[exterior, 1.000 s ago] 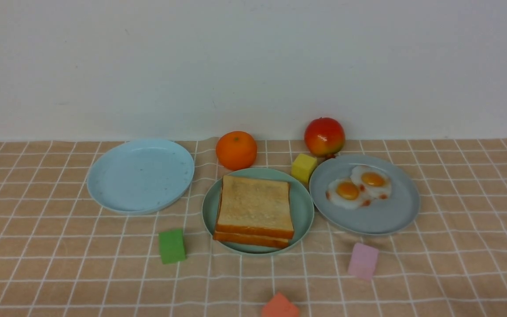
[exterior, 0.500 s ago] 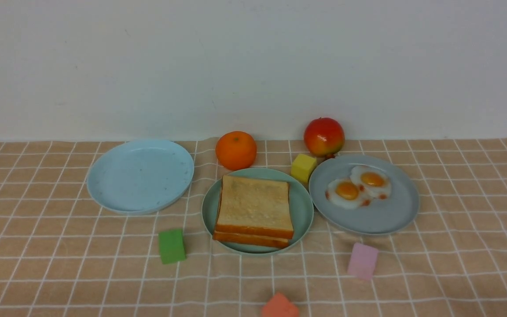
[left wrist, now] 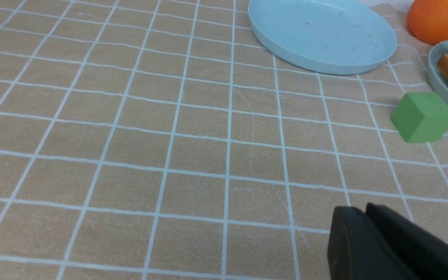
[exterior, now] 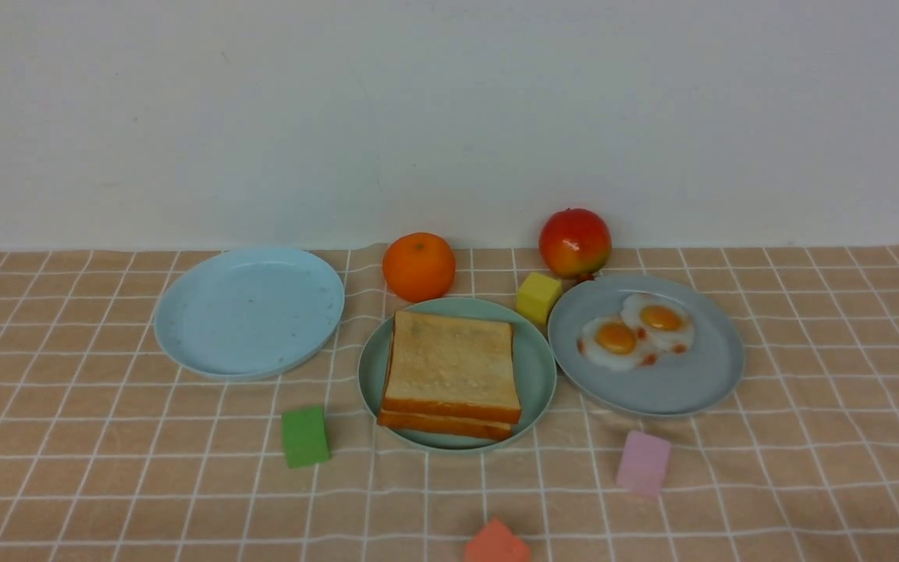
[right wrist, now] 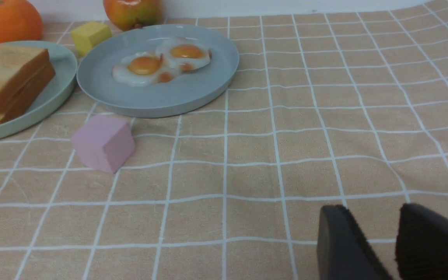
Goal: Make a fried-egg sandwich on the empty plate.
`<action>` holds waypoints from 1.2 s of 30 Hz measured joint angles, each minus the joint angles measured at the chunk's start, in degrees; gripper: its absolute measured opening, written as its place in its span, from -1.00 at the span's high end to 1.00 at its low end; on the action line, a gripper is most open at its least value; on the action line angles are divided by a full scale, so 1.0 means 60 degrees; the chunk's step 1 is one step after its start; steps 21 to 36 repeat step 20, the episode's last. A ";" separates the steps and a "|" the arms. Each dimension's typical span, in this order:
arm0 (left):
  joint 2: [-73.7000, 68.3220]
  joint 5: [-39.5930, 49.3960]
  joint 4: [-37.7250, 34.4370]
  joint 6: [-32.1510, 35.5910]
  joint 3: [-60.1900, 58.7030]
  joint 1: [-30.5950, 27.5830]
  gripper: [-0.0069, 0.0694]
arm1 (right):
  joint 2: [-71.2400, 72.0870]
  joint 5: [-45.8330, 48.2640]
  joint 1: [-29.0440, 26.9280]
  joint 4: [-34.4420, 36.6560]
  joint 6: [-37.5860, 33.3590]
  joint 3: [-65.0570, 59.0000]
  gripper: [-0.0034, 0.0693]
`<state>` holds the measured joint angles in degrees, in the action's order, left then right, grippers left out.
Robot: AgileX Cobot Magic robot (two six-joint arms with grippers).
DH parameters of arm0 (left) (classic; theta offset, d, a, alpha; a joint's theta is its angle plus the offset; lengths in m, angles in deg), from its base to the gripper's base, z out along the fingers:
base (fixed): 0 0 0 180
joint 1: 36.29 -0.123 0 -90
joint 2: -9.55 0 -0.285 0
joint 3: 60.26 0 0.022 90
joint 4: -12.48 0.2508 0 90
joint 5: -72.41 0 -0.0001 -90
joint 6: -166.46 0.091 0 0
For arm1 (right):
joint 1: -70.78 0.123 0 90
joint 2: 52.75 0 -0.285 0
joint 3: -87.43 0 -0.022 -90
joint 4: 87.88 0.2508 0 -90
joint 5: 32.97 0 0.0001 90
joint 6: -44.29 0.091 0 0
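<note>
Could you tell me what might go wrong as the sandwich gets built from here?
The toast slices lie stacked flush on the green plate; a grasp may lift both. The fried eggs lie flat on the grey plate, so a pinch may slip. The green cube near the empty blue plate might get knocked.

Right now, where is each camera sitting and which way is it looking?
Front view: between the arms, looking forward at the toast and eggs; no robot parts show.
Left wrist view: low over the cloth, facing the blue plate; closed dark fingers show.
Right wrist view: low, facing the eggs; parted fingers show.
Shared: both wrist views catch the orange.
</note>
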<state>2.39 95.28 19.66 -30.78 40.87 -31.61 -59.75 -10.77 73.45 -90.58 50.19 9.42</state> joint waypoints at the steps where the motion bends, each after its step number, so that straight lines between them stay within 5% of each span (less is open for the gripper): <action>1: 0.0000 0.0000 0.0000 0.0000 0.0000 0.0000 0.68 | 0.0000 0.0000 0.0000 0.0000 0.0000 0.0000 0.25; 36: 0.0000 0.0000 0.0000 0.0000 -0.0008 0.0000 0.64 | 0.0000 0.0000 0.0000 0.0000 0.0000 0.0000 0.25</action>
